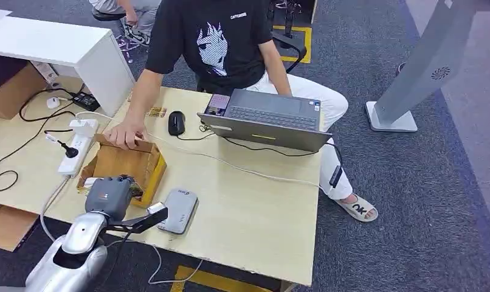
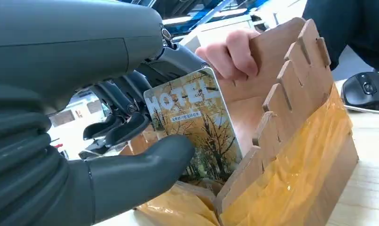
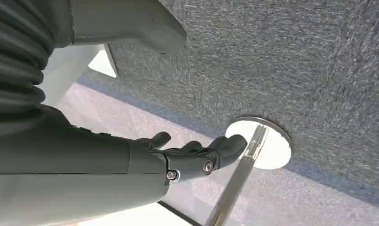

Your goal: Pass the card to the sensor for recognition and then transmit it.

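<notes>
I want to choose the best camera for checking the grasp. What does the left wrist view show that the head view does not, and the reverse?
Left wrist view alone: the card with its MOTEL print, pinched between the left hand's thumb and dark fingers above the box, and the box's notched slots.

Head view alone: the grey card reader, laptop and power strip.

Both: the cardboard box, the person's hand on its far wall, and the black mouse.
</notes>
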Tool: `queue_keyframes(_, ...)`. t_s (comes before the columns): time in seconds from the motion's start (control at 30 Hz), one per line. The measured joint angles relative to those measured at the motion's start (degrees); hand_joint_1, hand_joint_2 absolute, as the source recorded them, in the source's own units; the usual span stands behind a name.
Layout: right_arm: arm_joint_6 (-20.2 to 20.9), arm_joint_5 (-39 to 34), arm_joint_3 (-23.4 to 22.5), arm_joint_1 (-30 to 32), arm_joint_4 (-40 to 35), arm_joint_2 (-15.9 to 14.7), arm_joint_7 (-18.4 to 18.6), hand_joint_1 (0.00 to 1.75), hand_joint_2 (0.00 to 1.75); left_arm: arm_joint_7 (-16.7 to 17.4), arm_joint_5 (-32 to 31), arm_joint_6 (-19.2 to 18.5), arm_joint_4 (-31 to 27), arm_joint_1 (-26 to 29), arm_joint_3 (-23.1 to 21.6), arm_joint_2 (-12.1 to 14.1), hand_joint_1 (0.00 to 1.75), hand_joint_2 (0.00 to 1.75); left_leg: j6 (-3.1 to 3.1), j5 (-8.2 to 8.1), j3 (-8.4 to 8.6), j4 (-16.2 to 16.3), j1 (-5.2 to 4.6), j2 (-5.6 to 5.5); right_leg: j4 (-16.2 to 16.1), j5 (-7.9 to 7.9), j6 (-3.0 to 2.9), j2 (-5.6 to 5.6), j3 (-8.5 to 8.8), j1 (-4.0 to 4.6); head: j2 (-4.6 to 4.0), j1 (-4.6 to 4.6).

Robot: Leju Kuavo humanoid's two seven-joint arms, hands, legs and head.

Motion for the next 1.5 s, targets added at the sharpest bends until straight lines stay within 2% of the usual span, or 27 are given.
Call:
queue_keyframes(0.4, 0.0, 0.88, -1.03, -0.35, 0.26, 0.0, -0.55, 0.0, 1.75, 0.0, 1.12, 0.24, -0.88, -0.38, 0.0, 0.74, 1.75, 1.75, 0.0, 0.0, 0.0, 0.0, 0.01, 0.0, 0.0, 0.0, 0.0, 0.0, -0.01, 0.01, 0.0, 0.0)
queue_keyframes(0.93, 0.26, 1.01, -2.41, -1.56, 0.24, 0.0, -1.64, 0.0, 1.75, -0.72, 3.37, -2.21, -10.38, -8.4, 0.07, 7.7, 1.75, 1.75, -0.04, 0.04, 0.0, 0.0, 0.02, 0.0, 0.03, 0.0, -0.01, 0.01, -0.02, 0.02, 0.0, 0.0)
queue_keyframes(1.17, -0.48, 1.01, -2.41, -1.59, 0.57, 0.0, -1.36, 0.0, 1.75, -1.25, 1.57, -2.8, -12.57, -12.71, 0.07, 10.58, 1.75, 1.75, -0.05, 0.05, 0.0, 0.0, 0.02, 0.0, 0.04, 0.01, -0.01, 0.01, -0.03, 0.02, 0.0, 0.0)
queue_keyframes(1.3, -1.0, 1.01, -2.41, -1.67, 0.92, 0.0, -1.16, 0.0, 1.75, 0.54, -2.75, -4.48, -12.98, -16.12, 0.07, 12.75, 1.75, 1.75, -0.05, 0.05, 0.01, 0.0, 0.04, 0.05, 0.05, 0.01, -0.02, 0.08, -0.05, 0.03, 0.0, 0.0)
queue_keyframes(1.33, -1.27, 1.01, -2.41, -1.69, 1.12, 0.0, -0.98, 0.0, 1.75, 0.94, -3.82, -5.02, -12.98, -17.01, 0.07, 13.55, 1.48, 1.75, -0.06, 0.05, 0.01, 0.0, 0.03, 0.07, 0.05, 0.02, -0.03, 0.1, -0.06, 0.03, 0.0, 0.0)
queue_keyframes(1.37, -1.46, 1.01, -2.41, -1.71, 1.33, 0.0, -0.87, 0.0, 1.75, 1.11, -4.24, -5.18, -12.94, -17.71, 0.07, 14.2, 0.0, 1.75, -0.06, 0.05, 0.01, 0.0, 0.04, 0.07, 0.06, 0.02, -0.04, 0.11, -0.06, 0.04, 0.0, 0.0)
queue_keyframes(1.5, -2.32, 1.01, -2.41, -1.9, 2.43, 0.0, -0.74, 0.0, 1.75, 1.82, -5.09, -3.47, -12.59, -19.05, 0.07, 15.17, 0.0, 1.75, -0.06, 0.04, 0.01, 0.0, 0.04, 0.07, 0.06, 0.02, -0.03, 0.1, -0.07, 0.03, 0.0, 0.02)
